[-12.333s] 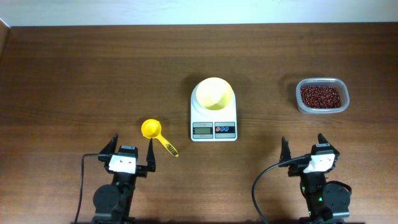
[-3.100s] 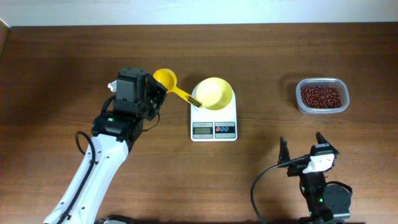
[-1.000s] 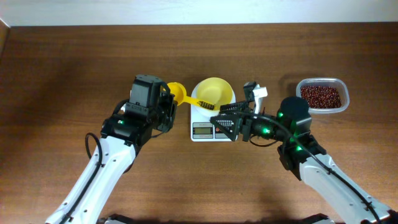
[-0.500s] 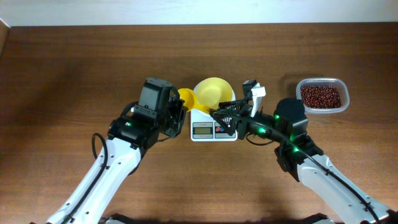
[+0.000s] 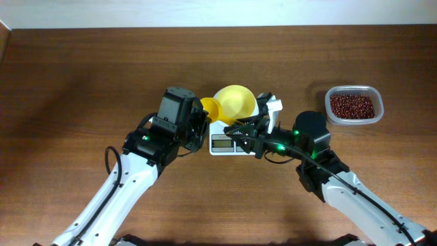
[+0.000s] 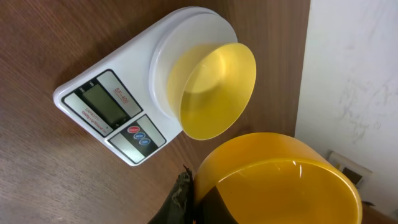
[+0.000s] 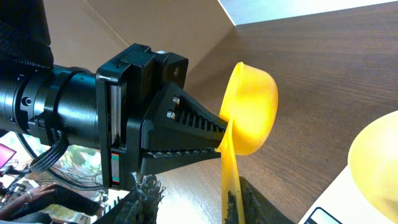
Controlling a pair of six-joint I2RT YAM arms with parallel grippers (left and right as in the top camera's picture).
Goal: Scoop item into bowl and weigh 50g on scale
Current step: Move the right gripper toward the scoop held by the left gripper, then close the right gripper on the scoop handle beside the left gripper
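Handover of the yellow scoop [image 5: 210, 108] from one arm to the other looks to be the step in hand.

Overhead view: the left gripper [image 5: 200, 121] is clamped on the scoop just left of centre frame, right beside the pale yellow bowl [image 5: 239, 101]. The bowl sits on the white scale [image 5: 223, 142]. The right gripper [image 5: 235, 130] reaches in from the right, over the scale's front. The beans [image 5: 351, 105] lie in the clear tub [image 5: 332, 116] at the right of the frame, well apart from both arms.

Left wrist view: the scoop's cup fills the lower right and is empty. Above it, the bowl on the scale also shows no beans.

Right wrist view: at centre frame the left arm's fingers [image 7: 186, 134] pinch the scoop where the cup meets the handle [image 7: 229, 180]. The handle hangs down between the right arm's own fingers [image 7: 146, 190] at the bottom edge. These stand at middling width with a gap on the left side, so they are not yet clamped.

To do this well, the right arm should centre the handle between its pads and grip low, clear of the left fingers. The left arm should let go only once that grip is firm. The cup should stay off the bowl, so that nothing shifts on the scale.
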